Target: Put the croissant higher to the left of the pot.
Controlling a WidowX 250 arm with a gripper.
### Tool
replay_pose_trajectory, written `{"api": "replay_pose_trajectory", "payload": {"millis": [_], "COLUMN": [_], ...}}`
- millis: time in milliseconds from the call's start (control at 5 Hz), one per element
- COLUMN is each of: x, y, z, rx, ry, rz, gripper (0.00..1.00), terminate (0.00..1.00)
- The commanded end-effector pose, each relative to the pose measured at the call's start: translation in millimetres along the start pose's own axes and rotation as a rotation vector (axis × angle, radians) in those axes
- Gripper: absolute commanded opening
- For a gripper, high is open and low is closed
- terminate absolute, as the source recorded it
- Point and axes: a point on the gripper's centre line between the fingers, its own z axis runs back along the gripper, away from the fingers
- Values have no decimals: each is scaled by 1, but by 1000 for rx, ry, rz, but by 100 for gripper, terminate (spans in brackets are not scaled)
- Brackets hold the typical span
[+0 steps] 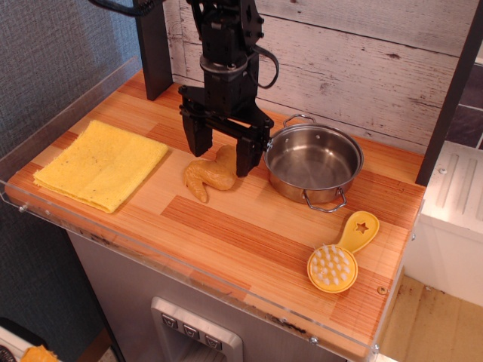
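While the croissant [213,174] lies flat on the wooden table [249,234], just left of the pot [313,161] and a little lower than its middle, the gripper [224,153] hangs right over the pastry's upper end. Its two black fingers [247,155] stand apart, one on either side of that end, not clamped on anything. The pot sits upright with its wire handles at the back and front. A folded yellow cloth [102,163] rests well to the left, and a yellow brush [339,256] lies near the pot's front.
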Motion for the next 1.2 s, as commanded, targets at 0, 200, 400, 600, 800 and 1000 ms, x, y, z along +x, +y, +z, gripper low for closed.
{"api": "replay_pose_trajectory", "payload": {"millis": [0,200,400,600,800,1000], "x": [4,3,1,1,2,4], "y": [9,15,21,24,23,23], "z": [-4,-12,-19,-29,-35,-42], "rx": [37,50,59,55,52,49], "ry": [-9,22,41,64,80,103], "rz": [0,-2,0,1,2,-4], "gripper": [100,100,100,100,100,100], "terminate": [0,0,0,0,0,0]}}
